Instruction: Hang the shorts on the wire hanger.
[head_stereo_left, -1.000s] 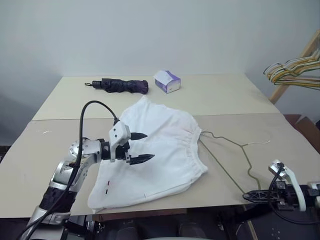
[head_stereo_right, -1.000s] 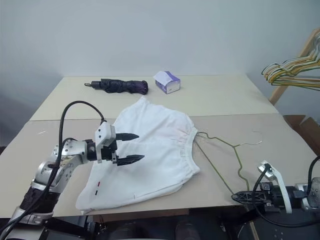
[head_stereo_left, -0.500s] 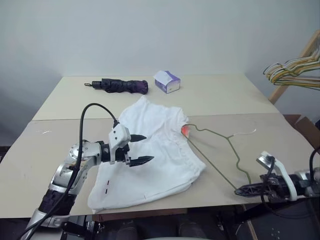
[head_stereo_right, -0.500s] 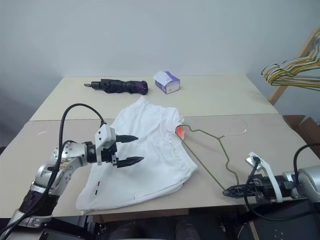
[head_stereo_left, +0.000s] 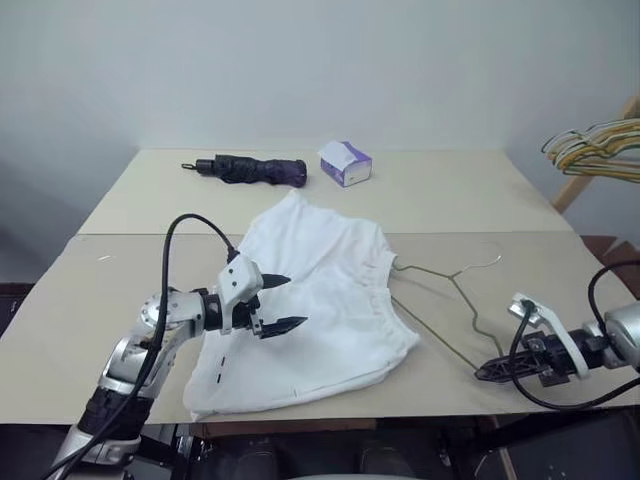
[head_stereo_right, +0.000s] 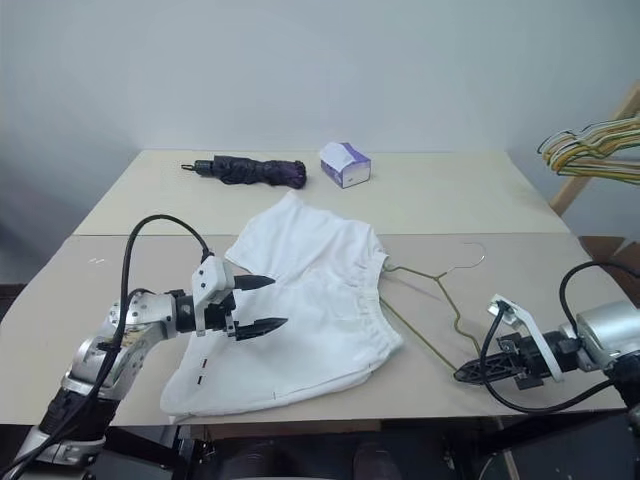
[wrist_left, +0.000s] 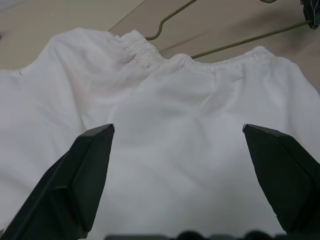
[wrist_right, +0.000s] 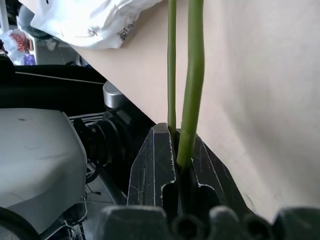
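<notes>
The white shorts (head_stereo_left: 325, 290) lie flat in the middle of the near table, waistband (wrist_left: 145, 50) toward the right. My left gripper (head_stereo_left: 292, 302) hovers open just above their left half, with nothing between its fingers (wrist_left: 90, 170). The thin olive wire hanger (head_stereo_left: 436, 335) lies on the table right of the shorts, one corner close to the waistband and its hook (head_stereo_left: 490, 257) pointing toward the far side. At the table's front right edge my right gripper (head_stereo_left: 482, 372) is shut on the hanger's near corner; the wire (wrist_right: 192, 75) runs out from between its closed fingers.
A folded dark umbrella (head_stereo_left: 245, 170) and a small white-and-purple tissue box (head_stereo_left: 346, 163) sit on the far table. A bunch of coloured hangers (head_stereo_left: 595, 150) hangs on a wooden rack at the far right. A seam (head_stereo_left: 150, 234) runs between the two tables.
My right gripper has moved forward along the table edge with the hanger, and the hook has swung toward the far side. The left gripper stayed over the shorts. The view shifted slightly.
</notes>
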